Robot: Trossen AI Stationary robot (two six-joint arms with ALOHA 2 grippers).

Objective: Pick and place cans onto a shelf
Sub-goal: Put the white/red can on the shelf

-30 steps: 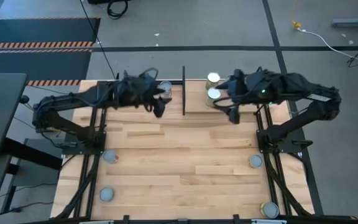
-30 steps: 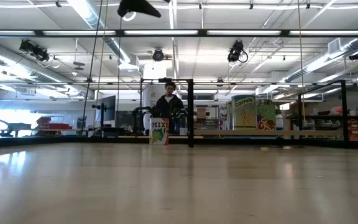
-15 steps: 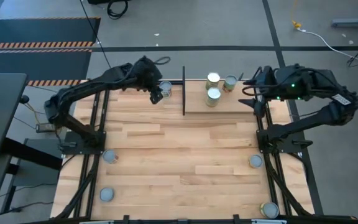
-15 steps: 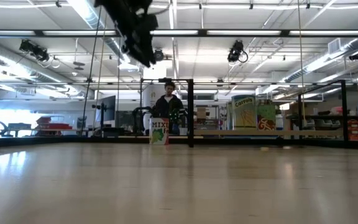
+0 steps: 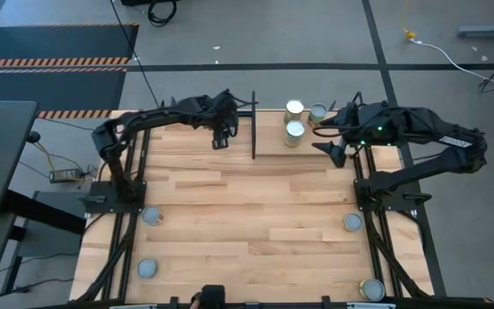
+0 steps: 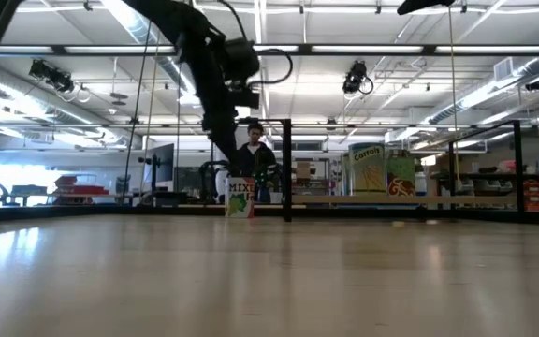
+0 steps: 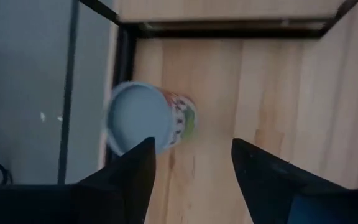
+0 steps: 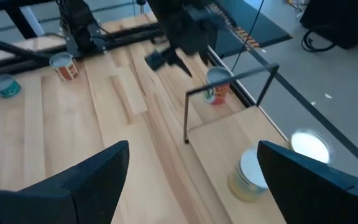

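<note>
Left gripper (image 7: 191, 168), jaws parted and empty, hangs just above the upright can (image 7: 146, 123) at the shelf's (image 5: 268, 142) outer corner, apparently slightly off-centre from it; open right gripper (image 5: 333, 153) waits beyond.

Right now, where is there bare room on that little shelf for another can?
The shelf is bare between the black divider and the three clustered cans, and under the right hand. Left of the divider it is crowded: the left hand hovers over a can there.
</note>
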